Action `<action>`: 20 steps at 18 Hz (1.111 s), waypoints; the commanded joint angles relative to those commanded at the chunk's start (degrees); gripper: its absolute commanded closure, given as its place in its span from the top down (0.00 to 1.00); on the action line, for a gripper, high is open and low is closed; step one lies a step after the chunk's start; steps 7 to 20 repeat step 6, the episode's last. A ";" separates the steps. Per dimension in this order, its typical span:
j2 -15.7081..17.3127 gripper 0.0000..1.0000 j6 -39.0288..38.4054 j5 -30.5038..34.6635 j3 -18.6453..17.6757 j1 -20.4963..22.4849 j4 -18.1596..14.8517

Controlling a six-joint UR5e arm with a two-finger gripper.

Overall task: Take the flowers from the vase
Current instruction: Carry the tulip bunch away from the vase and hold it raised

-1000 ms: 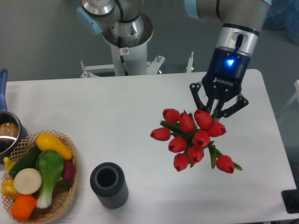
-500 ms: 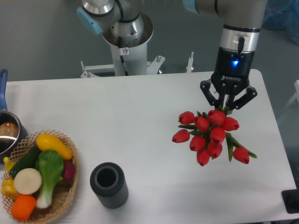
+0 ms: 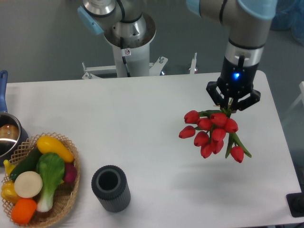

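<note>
1. Down and toward the table's right edge goes the gripper [image 3: 232,105] since a second ago, jaws clamped on the stems of the flowers [image 3: 212,133]
2. Flowers hang clear of the table [image 3: 142,123]
3. Down near the front edge, the vase [image 3: 110,188] stands empty, so the pick looks done

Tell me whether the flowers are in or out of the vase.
Out. The flowers hang from the gripper, whose fingers pinch the stems, far right of the vase, whose round mouth shows empty.
</note>
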 joint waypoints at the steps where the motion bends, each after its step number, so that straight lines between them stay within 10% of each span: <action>1: -0.09 0.03 0.80 0.27 1.05 -0.09 -0.80; 20: -0.62 0.03 1.68 4.31 1.24 -1.50 -3.27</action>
